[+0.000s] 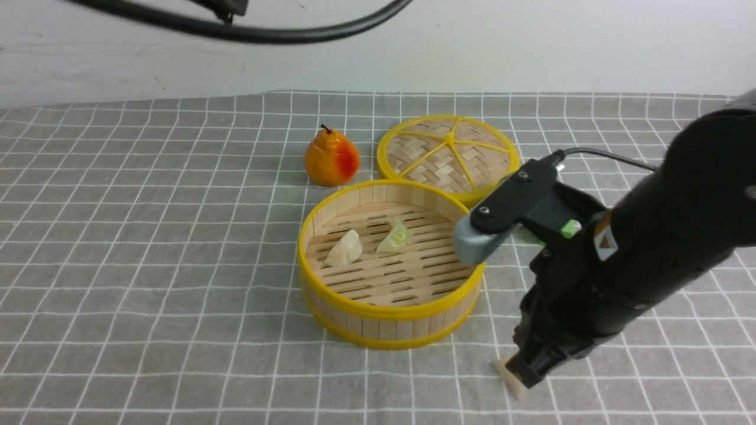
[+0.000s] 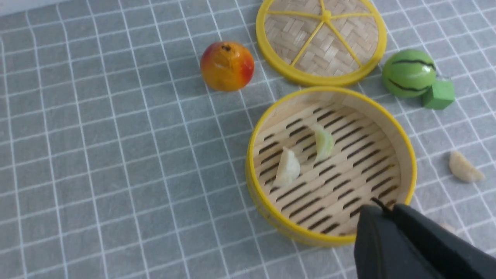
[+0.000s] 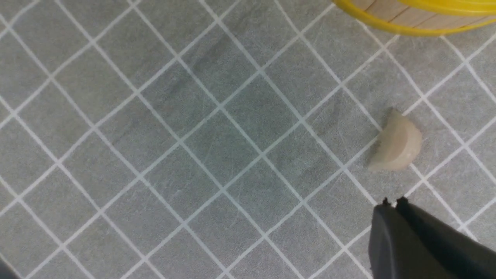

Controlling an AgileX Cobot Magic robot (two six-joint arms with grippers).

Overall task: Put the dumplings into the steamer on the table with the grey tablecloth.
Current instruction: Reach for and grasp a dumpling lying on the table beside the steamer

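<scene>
The right gripper (image 3: 391,202) is clenched on nothing. Its tips meet just short of a small cream-white crescent dumpling (image 3: 397,141), which lies loose on the grey, white-gridded tablecloth (image 3: 217,155) directly ahead of them. I judge it hangs low and steep over the bench (image 1: 147,265) because this dumpling is next to be lifted (the jaws would have to part first). Beyond that dumpling sits the round bamboo steamer with yellow rims (image 1: 387,310), near enough for a short carry. It already holds a cream dumpling (image 1: 344,248) and a pale green dumpling (image 1: 394,237).

The left gripper (image 2: 381,209), clenched and empty, hovers over the steamer's nearest rim, and only its own wrist view shows it. That view alone shows a striped green toy melon (image 2: 409,73), a green cube (image 2: 438,94) and a further cream dumpling (image 2: 465,167) on the cloth. In the front view the right arm covers that side. From the front the right gripper seems to touch its dumpling, but its wrist view shows a gap.
</scene>
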